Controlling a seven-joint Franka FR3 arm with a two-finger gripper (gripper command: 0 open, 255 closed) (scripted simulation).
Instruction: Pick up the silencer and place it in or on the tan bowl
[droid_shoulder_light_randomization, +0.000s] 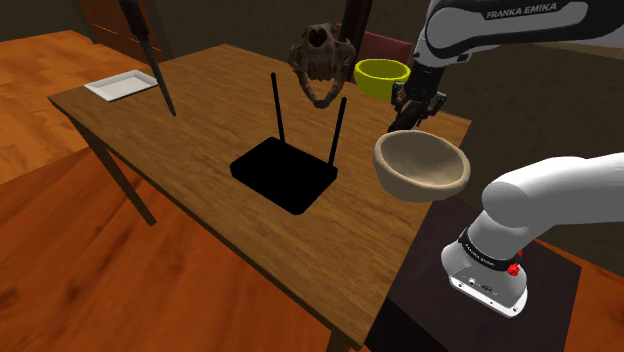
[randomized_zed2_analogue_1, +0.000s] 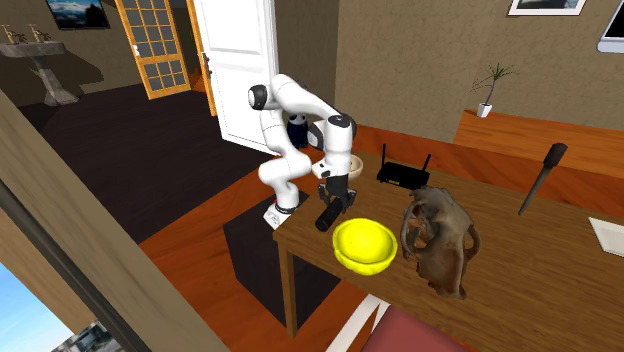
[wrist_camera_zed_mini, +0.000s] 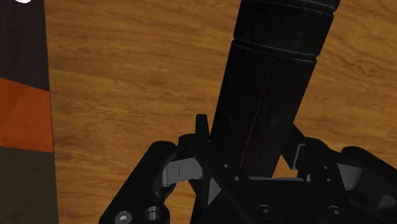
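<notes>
Starting from the shoulder view's left, a white tray (droid_shoulder_light_randomization: 122, 86) lies near the far corner of the counter (droid_shoulder_light_randomization: 210, 170). Next come a black router (droid_shoulder_light_randomization: 283, 172) with two upright aerials, a brown skull (droid_shoulder_light_randomization: 320, 62) and a yellow bowl (droid_shoulder_light_randomization: 382, 77). Just past that bowl hangs the pincer (droid_shoulder_light_randomization: 413, 115), closed around the silencer (wrist_camera_zed_mini: 273, 89). The silencer is a black cylinder that juts well beyond the fingers, above the wood. The tan bowl (droid_shoulder_light_randomization: 422, 163) sits just in front of the pincer, close to the counter's edge. The long overhang could let the cylinder pivot in the grip. Carried low, its free end might clip the tan rim and nudge the bowl toward the edge. Dropped at a slant, it may tip out, and the nearby yellow bowl is the wrong target.
</notes>
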